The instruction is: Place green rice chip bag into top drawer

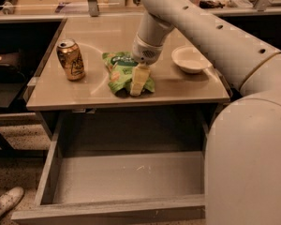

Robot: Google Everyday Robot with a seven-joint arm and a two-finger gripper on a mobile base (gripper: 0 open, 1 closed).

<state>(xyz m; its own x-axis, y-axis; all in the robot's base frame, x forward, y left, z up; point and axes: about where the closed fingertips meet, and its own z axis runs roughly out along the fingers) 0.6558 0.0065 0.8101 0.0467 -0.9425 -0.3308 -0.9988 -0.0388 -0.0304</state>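
Camera view: green rice chip bag [118,74] lies flat on the bench [98,32] near the front edge. It sits between a gold soda can [70,60] on the frame's left and a white bowl [189,59] on the right, touching neither. Hand [137,81] is down on the bag's right half, arm coming in from above. Can't tell whether it's apart, together or clamped on the pouch. Top drawer [126,177] is pulled open directly below the bench front. Handling guess: bag is light, soft, crinkly and air-filled, with slippery film and fragile chips inside. Best to pinch a fold or seam edge, not the puffy middle, with a moderate squeeze. The drop is short, so release low over the drawer floor.
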